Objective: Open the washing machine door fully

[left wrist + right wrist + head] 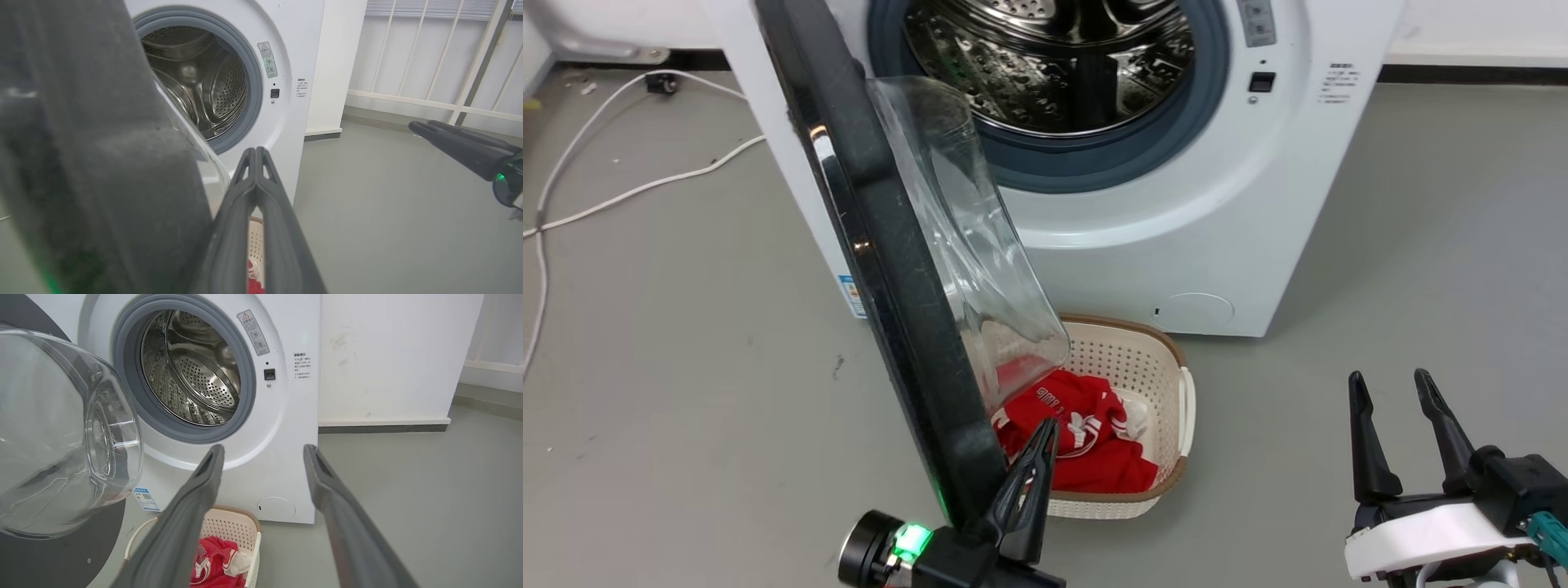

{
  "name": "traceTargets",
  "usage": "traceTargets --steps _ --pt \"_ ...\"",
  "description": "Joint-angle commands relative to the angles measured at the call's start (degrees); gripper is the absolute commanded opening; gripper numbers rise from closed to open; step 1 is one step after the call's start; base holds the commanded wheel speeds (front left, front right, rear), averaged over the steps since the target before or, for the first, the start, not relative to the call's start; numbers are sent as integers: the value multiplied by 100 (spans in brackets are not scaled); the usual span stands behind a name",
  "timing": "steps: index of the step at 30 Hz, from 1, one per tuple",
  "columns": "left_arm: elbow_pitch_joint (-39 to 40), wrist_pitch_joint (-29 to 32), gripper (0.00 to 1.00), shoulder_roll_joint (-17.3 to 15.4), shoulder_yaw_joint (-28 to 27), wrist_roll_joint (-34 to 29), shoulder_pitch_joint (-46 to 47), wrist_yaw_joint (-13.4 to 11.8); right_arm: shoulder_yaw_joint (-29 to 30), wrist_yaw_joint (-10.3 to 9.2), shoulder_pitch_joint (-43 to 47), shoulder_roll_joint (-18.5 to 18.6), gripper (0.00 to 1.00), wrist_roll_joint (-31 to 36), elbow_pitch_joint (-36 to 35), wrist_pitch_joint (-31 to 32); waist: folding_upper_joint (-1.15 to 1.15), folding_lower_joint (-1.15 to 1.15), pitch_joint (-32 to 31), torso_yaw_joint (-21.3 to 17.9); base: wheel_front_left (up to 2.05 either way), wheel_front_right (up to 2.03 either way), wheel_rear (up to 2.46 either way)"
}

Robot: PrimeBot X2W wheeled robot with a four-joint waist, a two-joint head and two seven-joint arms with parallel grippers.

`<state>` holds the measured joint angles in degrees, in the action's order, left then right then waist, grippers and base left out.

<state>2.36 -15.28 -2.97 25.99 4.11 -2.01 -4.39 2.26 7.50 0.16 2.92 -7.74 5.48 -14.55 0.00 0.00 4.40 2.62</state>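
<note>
The left gripper point(1040, 457) has its two dark fingers pressed together with nothing between them. It lies just beside the inner face of the washing machine door point(882, 245), near the door's lower rim; whether it touches the rim cannot be told. A green light point(911, 541) glows on its wrist. The right gripper point(1388, 380) hangs well apart at the lower right of the head view, over bare grey floor point(1421, 245), fingers spread and holding nothing.

The washing machine point(1217, 204) is a white front-loader. Its perforated steel drum point(1054, 57) is exposed inside a grey-blue rubber ring point(1094, 171). The door is hinged at the machine's left and stands swung out toward the robot, edge-on to the head camera. Its clear glass bowl point(964, 237) bulges to the right, above a cream perforated basket point(1168, 367) on the floor against the machine's front. A red garment point(1094, 449) lies in the basket; its white lettering is too crumpled to read.

A white cable point(629, 192) trails across the floor at the left.

On the machine's front:
- a round filter cap point(1194, 312)
- a grey strip label point(252, 332) headed by a red warning triangle
- a block of small print point(301, 365), too fine to read
- a blue-topped sticker point(852, 296) at the lower left corner, also unreadable
- a small black square latch socket point(1262, 82)
</note>
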Motion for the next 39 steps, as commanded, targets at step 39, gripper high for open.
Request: traceTargets --steps 39 --pt "-353 19 0 -868 -3391 782 406 -459 82 -2 -160 -8 100 196 -416 292 0 0 457 984 0 0 0"
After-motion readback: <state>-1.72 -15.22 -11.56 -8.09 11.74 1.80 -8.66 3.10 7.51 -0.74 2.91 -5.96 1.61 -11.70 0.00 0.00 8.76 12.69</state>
